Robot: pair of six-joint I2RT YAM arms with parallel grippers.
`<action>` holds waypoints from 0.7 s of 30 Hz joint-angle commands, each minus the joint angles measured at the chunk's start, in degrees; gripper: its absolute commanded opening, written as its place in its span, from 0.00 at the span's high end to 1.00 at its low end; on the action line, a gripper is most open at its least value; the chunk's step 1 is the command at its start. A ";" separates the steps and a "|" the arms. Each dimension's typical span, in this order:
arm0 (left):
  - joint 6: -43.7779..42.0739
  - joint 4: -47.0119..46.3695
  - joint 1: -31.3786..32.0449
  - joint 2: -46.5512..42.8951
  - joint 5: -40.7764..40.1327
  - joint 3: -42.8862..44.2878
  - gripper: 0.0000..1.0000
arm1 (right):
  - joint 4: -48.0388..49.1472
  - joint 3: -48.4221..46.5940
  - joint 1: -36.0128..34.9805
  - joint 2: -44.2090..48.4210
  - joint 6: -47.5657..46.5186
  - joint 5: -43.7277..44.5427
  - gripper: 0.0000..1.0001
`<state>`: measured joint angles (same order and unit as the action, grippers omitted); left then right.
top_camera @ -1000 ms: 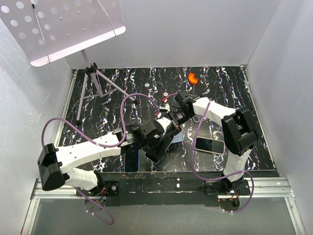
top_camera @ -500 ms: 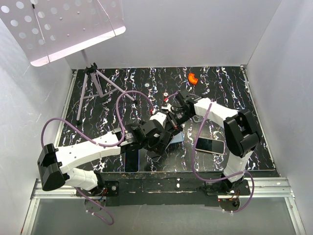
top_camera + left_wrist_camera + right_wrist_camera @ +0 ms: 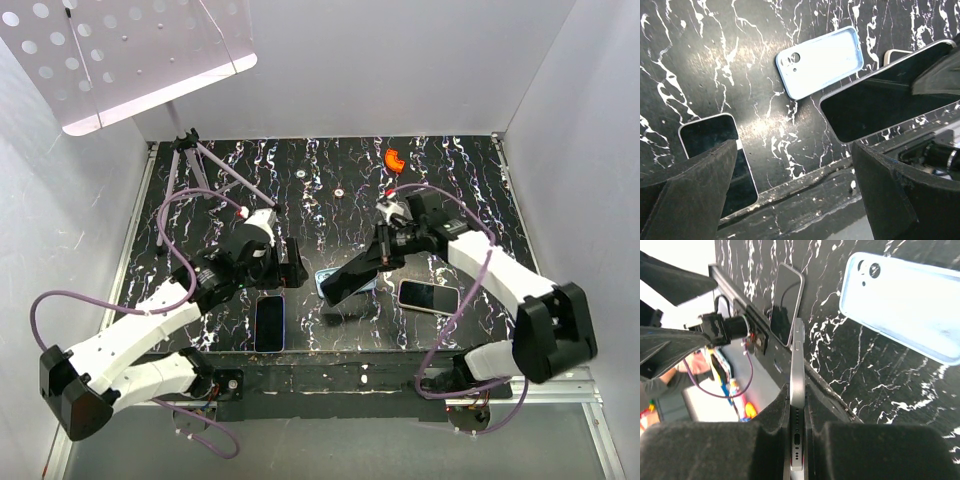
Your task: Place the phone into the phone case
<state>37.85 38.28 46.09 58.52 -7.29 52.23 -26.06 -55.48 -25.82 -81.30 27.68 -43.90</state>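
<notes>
top external view: nearest to the arm bases, a dark phone (image 3: 269, 322) is laid flat at the near edge of the table (image 3: 460, 200). a second spare phone (image 3: 428, 297) is laid to the right of it, well apart. just beyond them the phone (image 3: 348, 284) is gripped by the right end effector (image 3: 797, 401), which is closed across its thickness at the end with the port, and the phone is held tilted above the table. under it the light blue phone case (image 3: 820, 61) is laid flat, and it cannot be told if the two are touching. the left end effector (image 3: 794, 150) is spread wide open above the table, left of the case, and nothing is held in it. at the far side an orange object (image 3: 394, 159) and a tripod (image 3: 190, 165) are seen.
</notes>
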 commanded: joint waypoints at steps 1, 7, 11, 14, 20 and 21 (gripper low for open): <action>3.72 -4.26 -4.68 -2.53 11.49 -4.14 0.02 | 10.14 5.28 3.84 9.21 6.93 3.91 0.99; 7.24 -9.45 -9.78 -0.96 21.42 -8.80 0.02 | 18.14 13.90 9.03 19.23 12.48 7.07 0.99; 9.43 -12.78 -12.24 2.82 27.40 -10.65 0.03 | 20.08 15.49 9.21 20.74 12.31 8.65 0.99; 11.19 -15.60 -13.56 5.80 30.57 -11.88 0.06 | 21.66 15.58 9.21 19.34 12.13 8.05 0.99; 12.16 -16.57 -14.36 12.22 31.55 -10.75 0.14 | 24.40 13.83 9.13 13.19 11.78 4.71 0.99; 12.25 -16.66 -14.36 13.36 31.63 -10.39 0.15 | 24.57 13.30 9.21 11.88 11.61 3.92 0.99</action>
<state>48.99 23.66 32.27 69.45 21.56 40.51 -7.22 -39.53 -16.62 -65.87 38.89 -35.83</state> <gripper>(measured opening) 0.868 0.124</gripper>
